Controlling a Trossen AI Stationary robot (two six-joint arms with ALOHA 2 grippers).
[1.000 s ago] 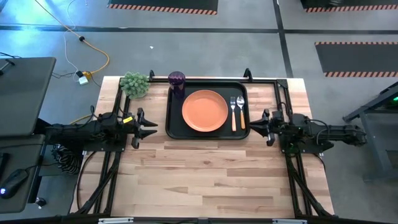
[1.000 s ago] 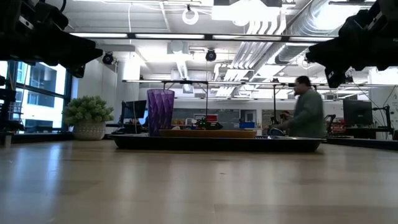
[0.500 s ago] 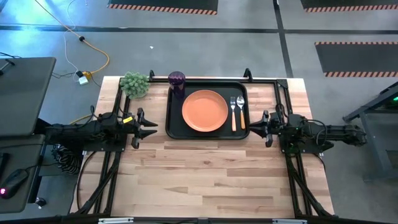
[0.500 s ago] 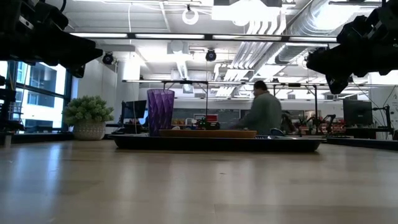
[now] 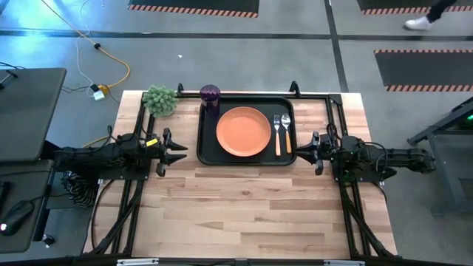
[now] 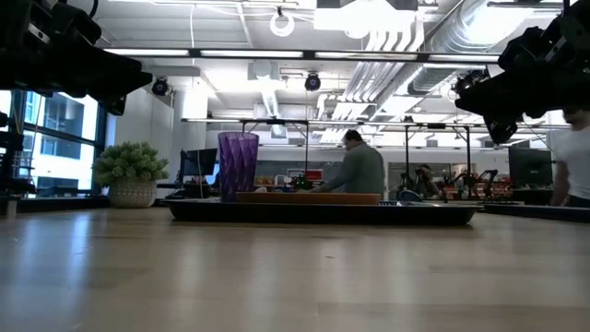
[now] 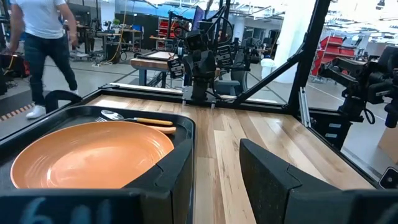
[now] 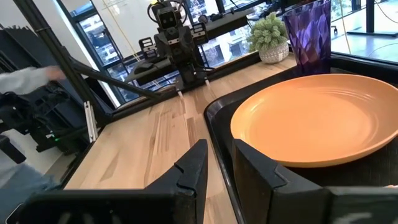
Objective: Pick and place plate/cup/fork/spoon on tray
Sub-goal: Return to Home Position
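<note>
On large black rectangular rimmed tray (image 5: 208,151): round shallow orange plate (image 5: 243,131) at centre; ribbed dark purple cup (image 5: 210,95) upright in far left corner; orange-pink-handled metal fork (image 5: 278,135) and tan-handled metal spoon (image 5: 286,133) side by side, right of plate. Left of tray: left gripper (image 5: 177,148), fingers parted, holding nothing. Right of tray: right gripper (image 5: 306,148), fingers narrowly parted, holding nothing. Left of cup, off tray: green fuzzy plant ball (image 5: 160,100).

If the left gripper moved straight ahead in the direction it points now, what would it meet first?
Most likely the right gripper. The left gripper hangs just beside the tray's left rim and points across the table toward it. It hangs above the table, so it would likely pass over the rim and the orange plate.
</note>
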